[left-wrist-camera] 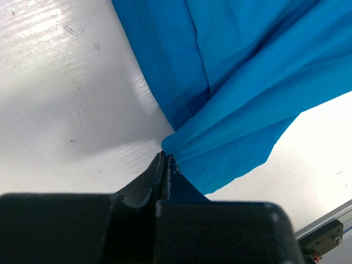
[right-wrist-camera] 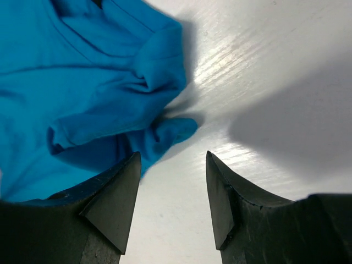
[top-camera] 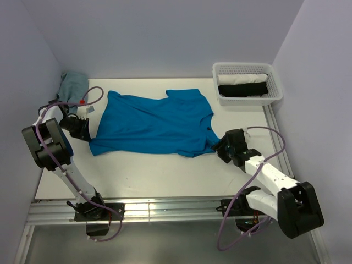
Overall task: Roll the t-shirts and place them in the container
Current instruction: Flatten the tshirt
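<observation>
A bright blue t-shirt point(top-camera: 154, 124) lies spread flat across the white table, its length running left to right. My left gripper point(top-camera: 88, 132) is at the shirt's left end and shut on it. The left wrist view shows the closed tips point(left-wrist-camera: 165, 157) pinching a gathered fold of the blue t-shirt point(left-wrist-camera: 247, 82). My right gripper point(top-camera: 220, 147) stands open at the shirt's right end. In the right wrist view nothing lies between the fingers of that gripper point(right-wrist-camera: 173, 157). A bunched corner of the t-shirt point(right-wrist-camera: 170, 129) rests on the table just ahead of the left finger.
A white mesh basket point(top-camera: 276, 82) stands at the back right, holding a white roll point(top-camera: 242, 78) and a black roll point(top-camera: 243, 89). A grey-blue cloth point(top-camera: 72, 85) is heaped in the back left corner. Walls close in on three sides, and a metal rail point(top-camera: 165, 209) runs along the near edge.
</observation>
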`<state>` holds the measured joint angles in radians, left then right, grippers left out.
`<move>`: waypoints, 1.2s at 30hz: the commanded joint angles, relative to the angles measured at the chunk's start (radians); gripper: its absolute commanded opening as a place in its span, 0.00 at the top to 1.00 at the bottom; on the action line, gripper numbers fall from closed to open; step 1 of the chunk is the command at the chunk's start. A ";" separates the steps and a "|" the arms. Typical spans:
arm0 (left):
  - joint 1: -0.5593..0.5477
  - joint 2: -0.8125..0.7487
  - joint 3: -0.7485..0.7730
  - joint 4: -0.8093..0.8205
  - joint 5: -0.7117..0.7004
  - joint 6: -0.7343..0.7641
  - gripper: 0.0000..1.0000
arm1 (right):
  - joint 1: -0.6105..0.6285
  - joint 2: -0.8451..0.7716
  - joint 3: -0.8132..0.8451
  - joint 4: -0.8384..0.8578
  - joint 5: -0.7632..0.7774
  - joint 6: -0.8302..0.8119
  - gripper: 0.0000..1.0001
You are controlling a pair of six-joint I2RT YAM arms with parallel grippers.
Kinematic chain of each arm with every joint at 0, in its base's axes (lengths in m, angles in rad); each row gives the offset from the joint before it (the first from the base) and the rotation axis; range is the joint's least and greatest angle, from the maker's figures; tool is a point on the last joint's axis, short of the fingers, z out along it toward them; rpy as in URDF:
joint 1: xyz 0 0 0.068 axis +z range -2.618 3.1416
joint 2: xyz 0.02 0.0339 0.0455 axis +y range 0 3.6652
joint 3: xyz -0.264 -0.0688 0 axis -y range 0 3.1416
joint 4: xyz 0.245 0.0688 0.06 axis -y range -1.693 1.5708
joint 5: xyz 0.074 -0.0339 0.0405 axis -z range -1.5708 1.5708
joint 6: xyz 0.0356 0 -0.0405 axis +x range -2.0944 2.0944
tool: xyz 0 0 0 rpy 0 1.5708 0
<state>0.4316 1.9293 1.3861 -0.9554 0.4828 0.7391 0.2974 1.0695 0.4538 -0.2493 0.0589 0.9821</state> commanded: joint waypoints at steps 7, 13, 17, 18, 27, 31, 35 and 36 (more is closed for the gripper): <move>0.004 -0.004 0.013 -0.013 0.007 0.014 1.00 | -0.027 -0.172 -0.194 0.336 -0.036 0.390 0.45; 0.004 -0.003 0.008 -0.013 0.014 0.022 1.00 | -0.029 -0.238 -0.292 0.415 0.013 0.588 0.46; 0.002 -0.003 0.007 -0.013 0.017 0.025 1.00 | -0.027 -0.276 -0.339 0.449 0.054 0.687 0.48; 0.002 -0.003 0.008 -0.014 0.019 0.026 1.00 | -0.027 -0.284 -0.346 0.462 0.064 0.722 0.48; 0.002 0.004 0.014 -0.020 0.019 0.034 1.00 | -0.026 -0.316 -0.382 0.496 0.091 0.822 0.50; 0.001 0.002 0.013 -0.022 0.025 0.037 1.00 | -0.011 -0.241 -0.359 0.535 0.099 0.854 0.50; 0.001 -0.003 0.013 -0.025 0.027 0.042 1.00 | 0.019 -0.120 -0.345 0.613 0.102 0.894 0.50; 0.001 -0.004 0.013 -0.023 0.028 0.042 1.00 | 0.032 -0.097 -0.336 0.648 0.101 0.906 0.50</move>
<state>0.4313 1.9293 1.3861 -0.9661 0.4847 0.7517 0.3031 0.9138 0.0841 0.2817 0.1310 1.8267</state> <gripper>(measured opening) 0.012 0.499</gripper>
